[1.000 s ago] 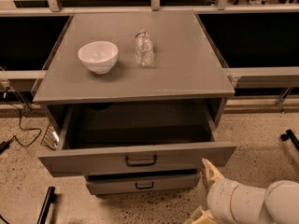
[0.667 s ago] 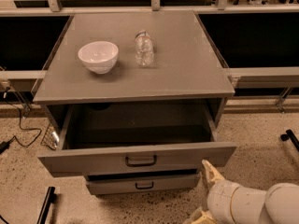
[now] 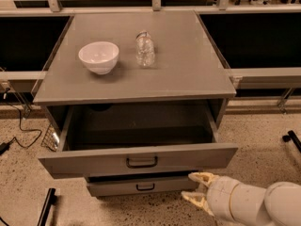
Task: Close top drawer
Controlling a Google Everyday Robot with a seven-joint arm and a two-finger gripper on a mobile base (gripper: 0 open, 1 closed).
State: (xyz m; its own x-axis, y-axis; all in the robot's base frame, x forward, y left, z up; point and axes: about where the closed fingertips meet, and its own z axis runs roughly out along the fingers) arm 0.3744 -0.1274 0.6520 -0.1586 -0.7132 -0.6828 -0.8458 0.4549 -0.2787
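Below the right end of the pulled-out top drawer [image 3: 94,164], the gripper [image 3: 197,188] is hovering low near the floor, its two cream fingers [image 3: 201,177] closing partway and gripping nothing, their tips pointing left and sitting just beside the right end of a lower drawer [image 3: 141,186]. The top drawer is jutting well out of the grey cabinet [image 3: 188,69], its long front panel carrying a black bar handle [image 3: 141,162] at the middle, and its cavity is lying open and dark. Nothing is standing between the fingers and that front panel. On the cabinet top a white bowl [image 3: 99,56] is sitting just left of a clear plastic bottle [image 3: 145,48], the two near each other but apart. A black cable [image 3: 21,128] is trailing over the speckled floor at the left, and a black bar [image 3: 46,207] is lying at the bottom left. The lower drawer is showing only as a narrow strip beneath the top one, the arm is being cut off by the bottom and right edges, and the back of the open drawer is fading into shadow. Compared with a second ago, the gripper is sitting slightly farther left, while the drawer, bowl and bottle are staying where they were.
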